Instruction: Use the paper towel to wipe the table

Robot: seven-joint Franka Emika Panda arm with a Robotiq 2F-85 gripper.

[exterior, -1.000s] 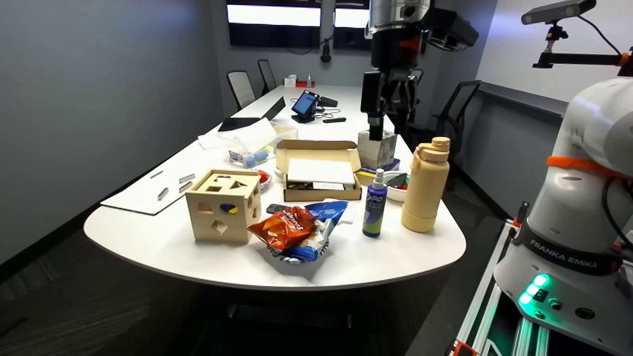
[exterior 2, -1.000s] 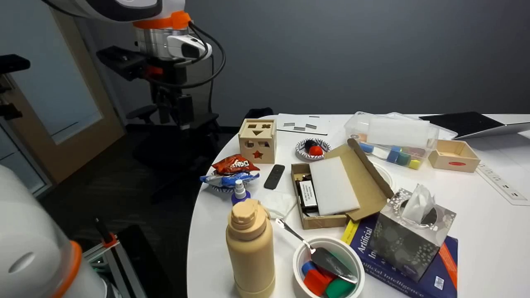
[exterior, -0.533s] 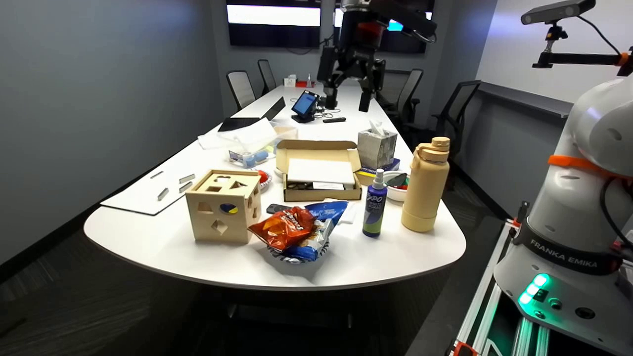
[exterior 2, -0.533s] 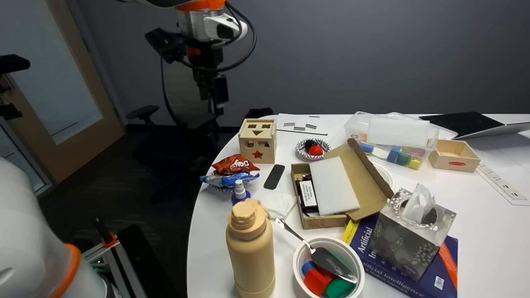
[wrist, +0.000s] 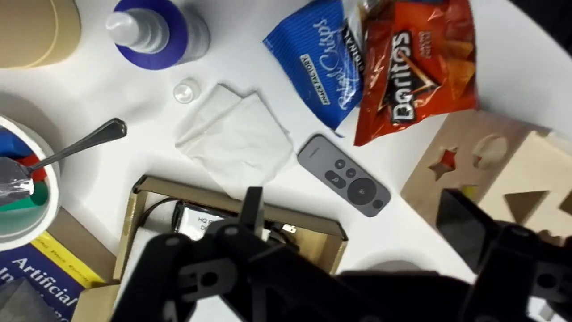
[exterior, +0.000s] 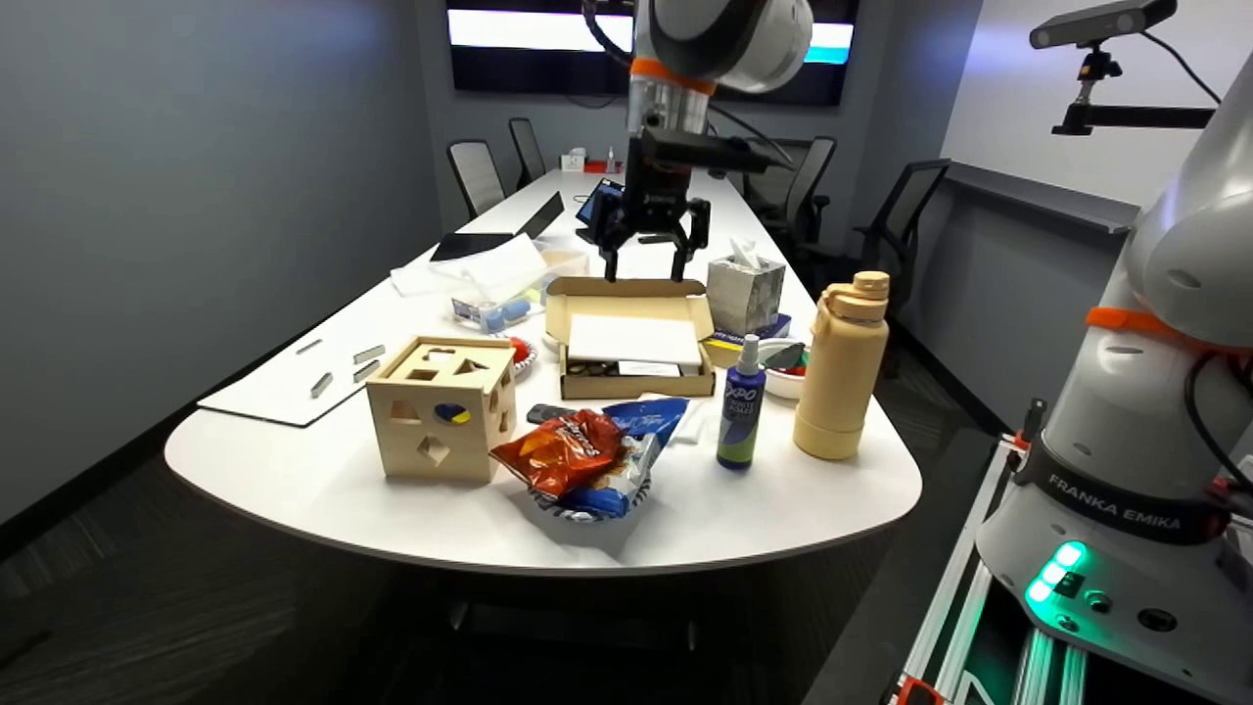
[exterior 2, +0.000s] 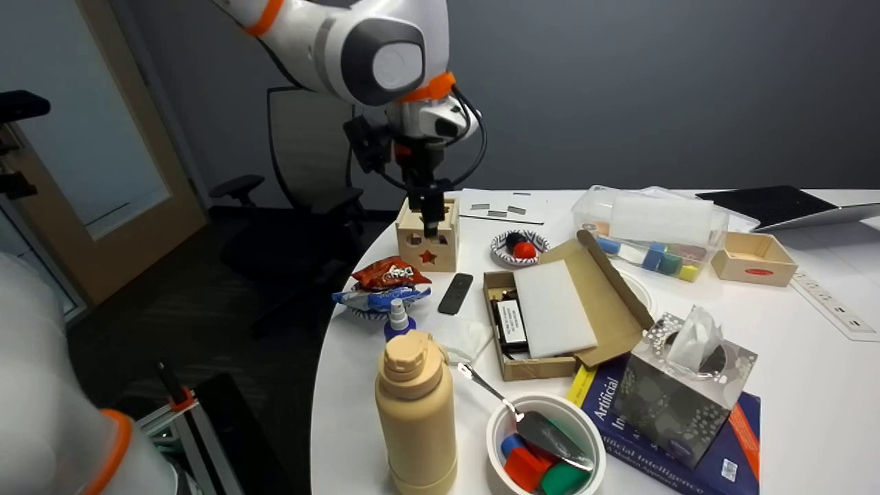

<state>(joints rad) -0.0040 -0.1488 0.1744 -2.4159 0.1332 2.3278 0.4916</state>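
Observation:
The paper towel [wrist: 241,138] is white, folded and flat on the white table [wrist: 134,161] between the spray bottle, the remote and the open cardboard box. It also shows in an exterior view [exterior 2: 462,337], and only partly behind the chip bags in an exterior view [exterior: 691,423]. My gripper [exterior: 644,276] is open and empty, raised above the table [exterior: 323,499]. In an exterior view the gripper [exterior 2: 430,230] appears in front of the wooden shape cube. In the wrist view the spread fingers [wrist: 353,201] lie below and to the right of the towel, which is not between them.
An open cardboard box [exterior 2: 543,368], a remote [wrist: 344,174], a spray bottle [exterior: 741,403], a tall tan bottle [exterior: 842,367] and chip bags [exterior: 578,455] surround the towel. A wooden cube [exterior: 440,406], a tub with a server [exterior 2: 502,440] and a tissue box [exterior 2: 677,392] stand nearby.
The arm has swung in over the table. In the exterior views the gripper has moved left in one and right in the other, and lower over the last half second. The table items have not moved.

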